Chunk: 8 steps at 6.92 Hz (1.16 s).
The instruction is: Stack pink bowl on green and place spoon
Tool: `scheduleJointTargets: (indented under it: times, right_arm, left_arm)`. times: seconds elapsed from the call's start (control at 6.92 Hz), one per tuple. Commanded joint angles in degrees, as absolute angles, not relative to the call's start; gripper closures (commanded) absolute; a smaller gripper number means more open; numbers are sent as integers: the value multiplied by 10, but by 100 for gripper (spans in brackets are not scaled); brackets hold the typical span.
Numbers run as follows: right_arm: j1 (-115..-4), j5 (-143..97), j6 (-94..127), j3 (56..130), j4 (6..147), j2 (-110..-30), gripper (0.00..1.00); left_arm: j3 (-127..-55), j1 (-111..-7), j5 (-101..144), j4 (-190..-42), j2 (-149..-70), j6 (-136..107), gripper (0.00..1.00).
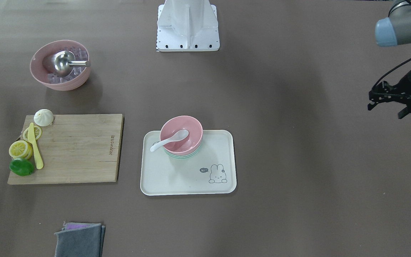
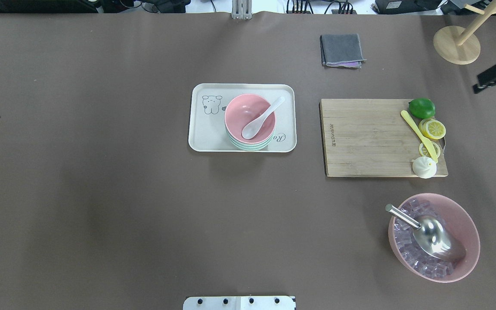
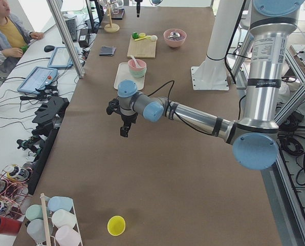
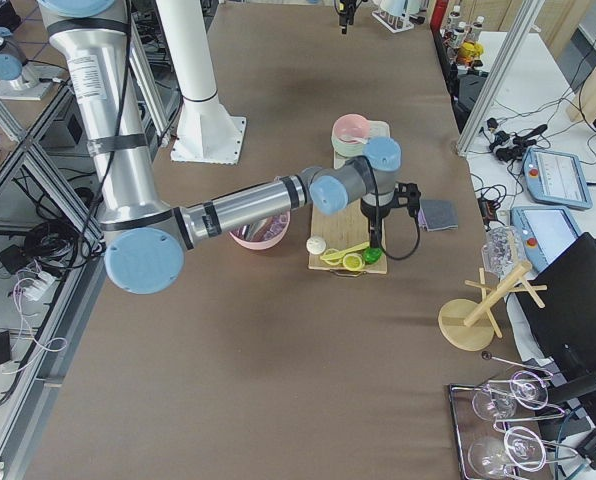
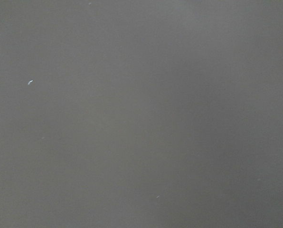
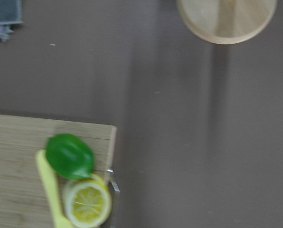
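A small pink bowl (image 1: pixel 191 130) sits nested on a green bowl (image 1: pixel 182 155) on the white rabbit tray (image 1: pixel 177 178). A white spoon (image 1: pixel 171 140) lies in the pink bowl with its handle over the rim. In the overhead view the pink bowl (image 2: pixel 241 110), the green bowl (image 2: pixel 248 147), the spoon (image 2: pixel 263 117) and the tray (image 2: pixel 207 133) show the same. My left gripper (image 1: pixel 385 111) is open and empty, far off at the table's side. My right gripper (image 2: pixel 493 88) is open and empty beyond the cutting board.
A wooden cutting board (image 2: pixel 368 137) holds a lime (image 2: pixel 421 107), lemon slices, a yellow knife and a bun. A large pink bowl (image 2: pixel 467 224) holds ice and a metal scoop. A folded grey cloth (image 2: pixel 342 50) and a wooden stand (image 2: pixel 457 43) are at the far side.
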State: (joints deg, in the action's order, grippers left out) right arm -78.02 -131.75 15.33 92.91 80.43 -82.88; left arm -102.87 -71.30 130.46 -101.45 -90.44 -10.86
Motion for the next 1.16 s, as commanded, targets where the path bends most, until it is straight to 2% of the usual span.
scheduleJointTargets:
  times: [0.0,0.43,1.01]
  right_arm:
    - [-876,-1320,-60,862,831,-850,0]
    - [-893,-1320,-95,862,837,-876,0]
    - [-894,-1320,-96,862,838,-874,0]
  left_arm:
    - [-1012,-782,1350,-1013,-854,-26,2]
    - [-999,-790,1354,-1017,-856,-32,2]
    - [-1002,-795,1356,-1015,-858,-32,2]
